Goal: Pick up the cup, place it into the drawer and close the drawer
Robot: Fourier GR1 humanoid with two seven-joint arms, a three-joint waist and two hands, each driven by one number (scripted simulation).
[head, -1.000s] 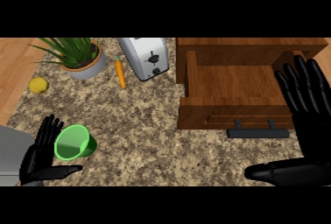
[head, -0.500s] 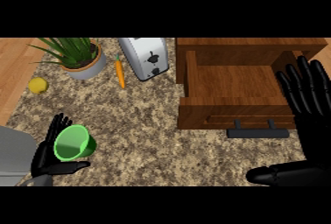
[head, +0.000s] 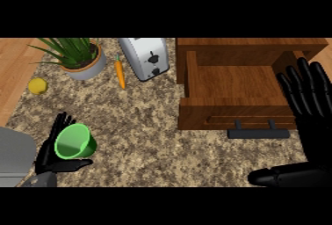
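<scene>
The green cup [head: 74,141] stands on the speckled counter [head: 156,149] down at the near left corner, well apart from the drawer [head: 230,83]. The left hand [head: 53,151] is open beside it: the fingers run up along its left side and the thumb hooks round its near side, so the cup stands between them, not yet clasped. The wooden drawer is pulled open at the far right, its inside bare wood, and its dark handle [head: 259,132] sticks out toward me. The right hand [head: 310,103] hangs at the drawer's right edge, fingers straight and spread, holding nothing. Along the back of the counter are a potted plant [head: 77,57], a carrot [head: 120,74] and a toaster [head: 148,57], with a lemon [head: 37,85] off to the left
</scene>
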